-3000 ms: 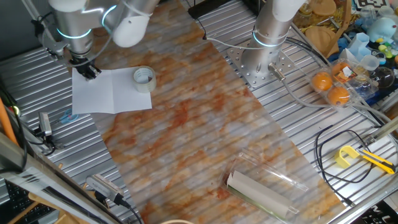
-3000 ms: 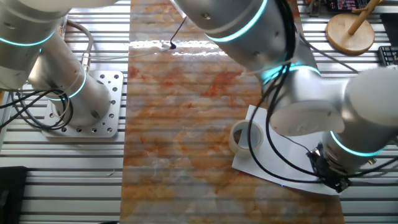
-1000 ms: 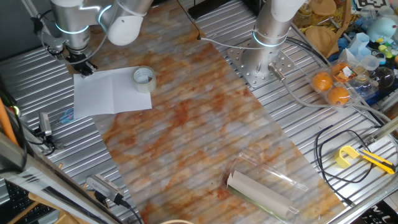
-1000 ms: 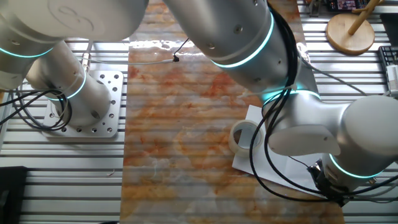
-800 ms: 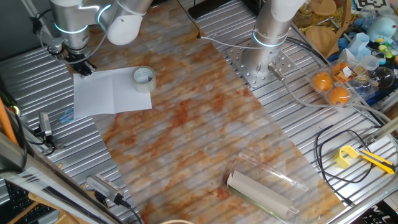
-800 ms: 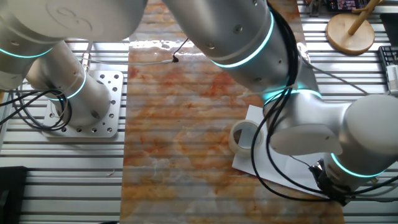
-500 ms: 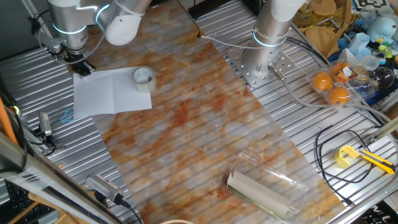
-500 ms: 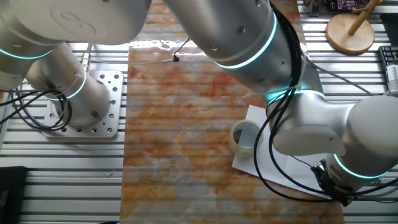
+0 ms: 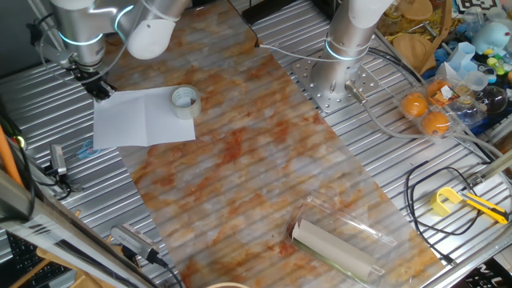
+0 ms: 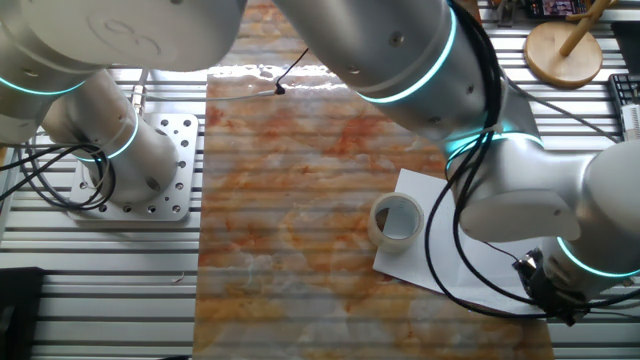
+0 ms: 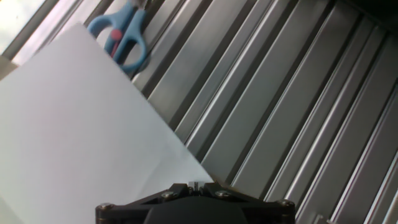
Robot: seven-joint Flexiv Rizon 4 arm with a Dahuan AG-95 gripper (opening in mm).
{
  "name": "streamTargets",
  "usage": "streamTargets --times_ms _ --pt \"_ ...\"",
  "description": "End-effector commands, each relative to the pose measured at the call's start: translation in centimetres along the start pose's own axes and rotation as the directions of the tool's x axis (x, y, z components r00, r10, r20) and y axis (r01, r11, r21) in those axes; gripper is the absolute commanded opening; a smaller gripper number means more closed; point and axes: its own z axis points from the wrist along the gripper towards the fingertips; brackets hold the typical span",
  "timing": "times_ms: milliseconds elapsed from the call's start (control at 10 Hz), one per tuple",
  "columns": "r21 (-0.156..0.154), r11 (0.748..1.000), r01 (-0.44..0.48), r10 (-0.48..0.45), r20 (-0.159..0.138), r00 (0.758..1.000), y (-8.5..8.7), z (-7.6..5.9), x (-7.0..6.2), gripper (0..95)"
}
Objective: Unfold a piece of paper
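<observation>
The piece of paper [image 9: 144,120] is a white sheet lying open on the table at the far left, with a centre crease down its middle. My gripper [image 9: 98,88] is at its far-left corner, low over the ribbed metal. In the hand view the sheet [image 11: 74,124] fills the left side, and its corner runs into my gripper [image 11: 194,185], whose jaws are shut but do not hold it. In the other fixed view the arm covers much of the paper [image 10: 412,188], and my gripper [image 10: 552,300] is at the sheet's lower right corner.
A clear tape roll [image 9: 185,102] stands on the paper's right half. Blue scissors [image 11: 124,37] lie on the metal beside the sheet. A rolled greyish sheet in clear plastic [image 9: 336,244] lies near the front. A second arm's base [image 9: 340,80] stands at the back, with oranges [image 9: 424,112] to its right.
My gripper has slid outward from over the paper's left half to its far-left corner. The sheet and the tape roll have stayed where they were.
</observation>
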Motion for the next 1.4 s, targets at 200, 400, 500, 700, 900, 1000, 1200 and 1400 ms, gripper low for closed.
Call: streamTargets --times_ms 200,400,500,700,900,1000,1200,1400 --pt "-0.002 1.000 0.002 -0.002 -0.012 1.000 0.2 0.0 0.4 0.0" --pt "0.002 1.000 0.005 -0.005 -0.022 1.000 0.4 0.3 0.8 0.0" --pt "0.002 1.000 0.003 -0.003 -0.021 1.000 0.6 0.5 1.1 0.0" --pt "0.004 1.000 0.002 -0.002 -0.019 1.000 0.7 0.7 1.1 0.0" --pt "0.005 1.000 -0.003 0.003 -0.016 1.000 1.0 1.0 1.0 0.0" --pt "0.005 1.000 -0.003 0.003 -0.016 1.000 1.0 1.0 1.0 0.0" --pt "0.004 1.000 0.000 0.001 -0.016 1.000 1.0 1.0 1.0 0.0" --pt "0.002 1.000 -0.001 0.001 -0.014 1.000 1.0 1.0 1.0 0.0"
